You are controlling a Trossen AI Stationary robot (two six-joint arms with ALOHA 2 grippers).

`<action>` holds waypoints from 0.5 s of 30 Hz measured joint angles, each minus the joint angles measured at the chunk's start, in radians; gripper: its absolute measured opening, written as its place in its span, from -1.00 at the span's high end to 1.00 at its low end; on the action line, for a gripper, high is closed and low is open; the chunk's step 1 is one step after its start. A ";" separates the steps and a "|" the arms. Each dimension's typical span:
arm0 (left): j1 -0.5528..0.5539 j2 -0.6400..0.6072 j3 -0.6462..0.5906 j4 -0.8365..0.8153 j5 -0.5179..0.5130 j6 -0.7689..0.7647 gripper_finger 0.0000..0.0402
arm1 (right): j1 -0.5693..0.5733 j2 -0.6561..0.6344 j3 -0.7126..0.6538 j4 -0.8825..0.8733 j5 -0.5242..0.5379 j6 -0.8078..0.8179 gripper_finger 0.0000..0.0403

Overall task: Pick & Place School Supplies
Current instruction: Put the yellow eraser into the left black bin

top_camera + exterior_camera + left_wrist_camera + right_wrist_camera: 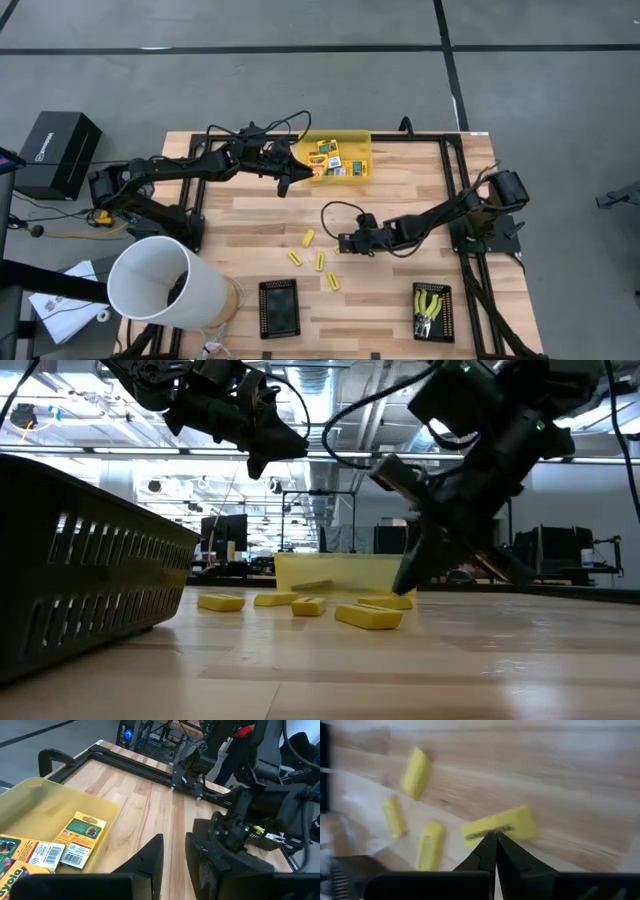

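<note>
Sticks (pixel 318 261): high view, you see five scattered mid-table, right gripper (pixel 343 242) nearest, just beside them; left gripper (pixel 284 186) by yellow bin (pixel 352 140).
Right wrist view: jaws pressed together, empty, tips touching nearest stick (pixel 499 828), long axis crosswise.
Left wrist view: fingers (pixel 150 861) part-spread, empty; boxes (pixel 80 838) in bin.

The high camera is looking straight down from well above, taking in the whole table (pixel 400 200) and the floor around it. The low camera is sitting at tabletop level, facing across the boards into the room. The left wrist camera is peering past its pincer (pixel 172 855) at the yellow bin (pixel 45 800), also showing centre frame in both wide views. The right wrist camera is hovering close over the yellow sticks (pixel 500 826), which all but the left wrist view share.
</note>
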 joint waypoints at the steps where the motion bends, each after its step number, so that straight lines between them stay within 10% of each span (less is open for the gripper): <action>1: 0.000 0.000 0.000 0.000 0.000 0.000 0.62 | 0.000 0.011 -0.001 0.022 -0.009 0.000 1.00; 15: 0.000 0.000 0.000 -0.018 0.004 0.001 0.62 | 0.001 0.123 0.041 0.163 -0.037 0.037 1.00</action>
